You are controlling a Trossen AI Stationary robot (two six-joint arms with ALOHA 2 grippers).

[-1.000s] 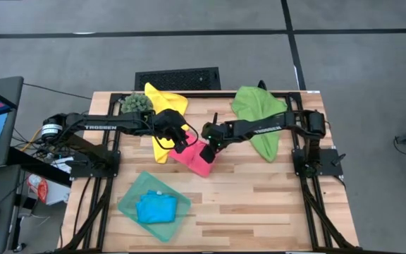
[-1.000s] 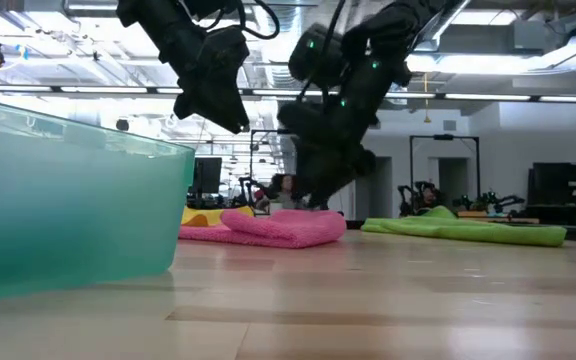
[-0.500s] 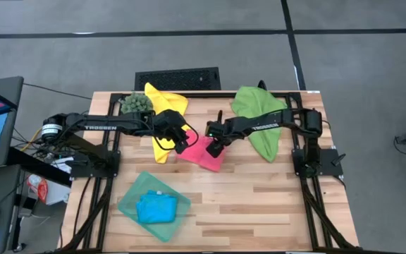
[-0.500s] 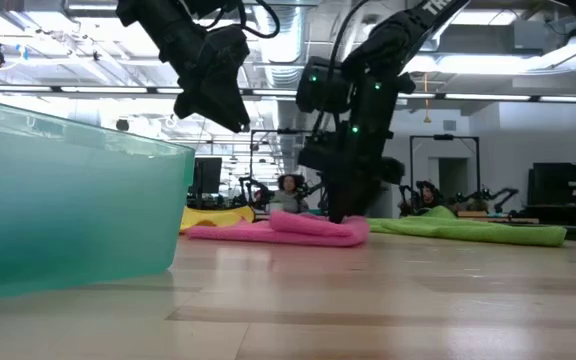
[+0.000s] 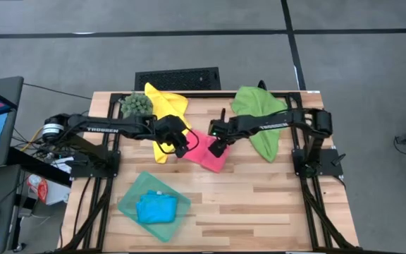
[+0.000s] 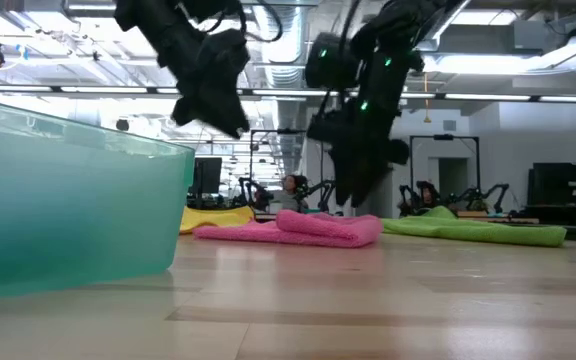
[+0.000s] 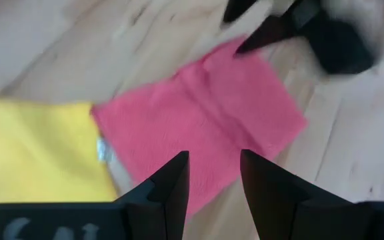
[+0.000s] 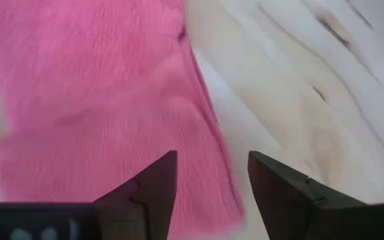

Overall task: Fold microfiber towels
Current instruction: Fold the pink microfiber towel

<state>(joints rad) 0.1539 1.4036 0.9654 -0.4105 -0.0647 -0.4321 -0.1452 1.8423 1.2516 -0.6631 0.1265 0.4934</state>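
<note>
The pink towel (image 5: pixel 203 159) lies folded and flat on the wood at the table's middle, with a thicker fold along its right part (image 6: pixel 328 225). My left gripper (image 7: pixel 212 157) hovers open above its left side. My right gripper (image 8: pixel 212 157) hangs open just over its right edge (image 6: pixel 353 195), pointing steeply down, and nothing is between its fingers. The yellow towel (image 5: pixel 162 116) lies loose at the far left. The green towel (image 5: pixel 259 116) lies loose at the far right. The blue towel (image 5: pixel 155 208) lies folded in the teal tray (image 5: pixel 129 201).
A spiky green ball plant (image 5: pixel 136 104) stands at the far left corner beside the yellow towel. The teal tray fills the near left of the table (image 6: pixel 68 200). Bare wood (image 5: pixel 259 204) stretches across the near right.
My right gripper has moved toward the table's right edge across the pink towel and turned a little. The towel's bunched fold has shifted right, and the towel now lies flatter and more square.
</note>
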